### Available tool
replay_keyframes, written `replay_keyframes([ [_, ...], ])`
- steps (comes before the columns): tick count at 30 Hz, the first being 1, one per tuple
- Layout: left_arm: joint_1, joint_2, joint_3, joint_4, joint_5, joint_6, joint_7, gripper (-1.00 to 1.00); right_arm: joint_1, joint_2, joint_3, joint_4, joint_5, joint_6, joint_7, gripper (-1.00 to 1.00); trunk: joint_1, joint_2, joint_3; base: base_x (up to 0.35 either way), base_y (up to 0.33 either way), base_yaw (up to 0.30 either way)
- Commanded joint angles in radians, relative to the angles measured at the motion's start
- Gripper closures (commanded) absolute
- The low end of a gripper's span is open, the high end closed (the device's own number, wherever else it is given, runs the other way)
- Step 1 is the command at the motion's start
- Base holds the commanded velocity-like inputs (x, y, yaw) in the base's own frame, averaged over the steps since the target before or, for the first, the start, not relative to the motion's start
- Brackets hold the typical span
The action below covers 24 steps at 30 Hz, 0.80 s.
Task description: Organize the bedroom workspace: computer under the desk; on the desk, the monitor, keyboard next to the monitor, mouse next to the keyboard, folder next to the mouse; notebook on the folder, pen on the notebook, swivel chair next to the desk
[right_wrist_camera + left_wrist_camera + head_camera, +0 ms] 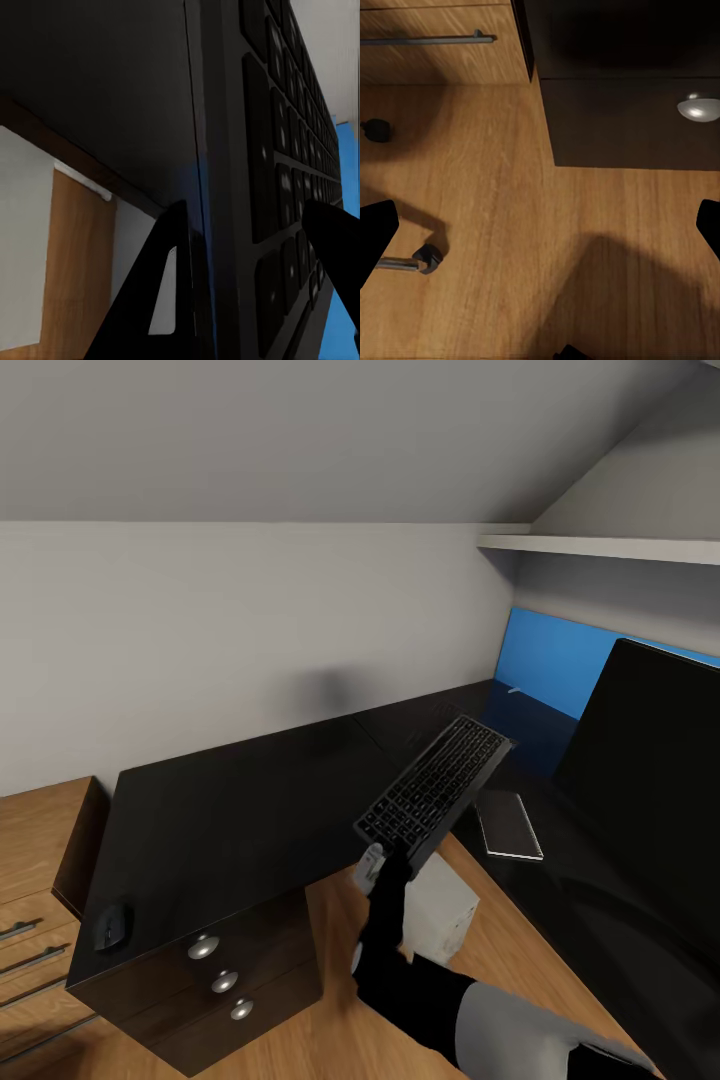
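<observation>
The mouse (112,927) already sits at the desk's (240,800) left front corner. The right gripper (385,857), clamped on the keyboard (435,782), holds it tilted above the inner corner. Probably the notebook (510,825) lies before the monitor (650,780). The left gripper (540,232) is spread over the floor.

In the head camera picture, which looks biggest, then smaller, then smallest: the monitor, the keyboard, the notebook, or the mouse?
1. Monitor, biggest, though it is cut off at the picture's edge.
2. Keyboard, held up in the air, so closer to the camera.
3. Notebook.
4. Mouse, smallest.
</observation>
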Motion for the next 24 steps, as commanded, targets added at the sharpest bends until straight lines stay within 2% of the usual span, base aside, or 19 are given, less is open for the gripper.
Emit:
replay_keyframes([
  [1,0.001,0.001,-0.002,0.008,0.009,-0.004,0.003,-1.00,-0.002,-0.006,0.021,-0.018,-0.004,0.006,-0.006,1.00,0.000,-0.001,-0.001,0.000,0.000,0.000],
  [2,0.000,0.001,-0.002,0.014,0.009,-0.004,0.003,-1.00,-0.001,-0.011,0.030,-0.031,-0.003,0.006,-0.006,1.00,0.000,-0.001,-0.001,0.000,0.000,0.000],
  [3,0.001,0.002,-0.002,0.035,0.008,-0.004,0.002,-1.00,0.000,-0.062,0.076,-0.132,-0.001,0.006,-0.005,1.00,0.000,-0.001,-0.001,0.000,0.000,0.000],
  [4,0.000,0.002,-0.002,0.041,0.007,-0.004,0.002,-1.00,0.000,-0.098,0.099,-0.203,-0.002,0.009,-0.004,1.00,0.000,-0.001,-0.001,0.000,0.000,0.000],
  [6,0.000,0.002,-0.002,0.044,0.007,-0.004,0.001,-1.00,0.001,-0.129,0.123,-0.264,-0.003,0.010,-0.003,1.00,0.000,-0.001,-0.001,0.000,0.000,0.000],
  [7,0.000,0.002,-0.002,0.047,0.007,-0.004,0.002,-1.00,0.001,-0.152,0.155,-0.306,-0.003,0.009,-0.001,1.00,0.000,-0.001,-0.001,0.000,0.000,0.000],
  [8,0.000,0.002,-0.002,0.048,0.007,-0.004,0.002,-1.00,0.001,-0.163,0.180,-0.327,-0.002,0.008,-0.001,1.00,0.000,-0.001,-0.001,0.000,0.000,0.000],
  [13,0.000,0.002,-0.002,0.049,0.007,-0.004,0.002,-1.00,0.002,-0.187,0.280,-0.383,-0.003,0.009,0.001,1.00,0.000,-0.001,-0.001,0.000,0.000,0.000],
  [15,0.000,0.003,-0.002,0.049,0.008,-0.004,0.002,-1.00,0.002,-0.191,0.342,-0.393,-0.004,0.015,0.003,1.00,0.000,-0.001,-0.001,0.000,0.000,0.000],
  [17,0.000,0.003,-0.002,0.049,0.008,-0.004,0.003,-1.00,0.002,-0.193,0.383,-0.398,-0.005,0.017,0.004,1.00,0.000,-0.001,-0.001,0.000,0.000,0.000],
  [19,0.000,0.003,-0.002,0.050,0.009,-0.004,0.003,-1.00,0.002,-0.194,0.400,-0.400,-0.006,0.017,0.004,1.00,0.000,-0.001,-0.001,0.000,0.000,0.000],
  [24,0.000,0.004,-0.001,0.053,0.011,-0.004,0.003,-1.00,0.005,-0.193,0.414,-0.403,-0.008,0.013,0.004,1.00,0.000,-0.001,-0.001,0.000,0.000,0.000],
])
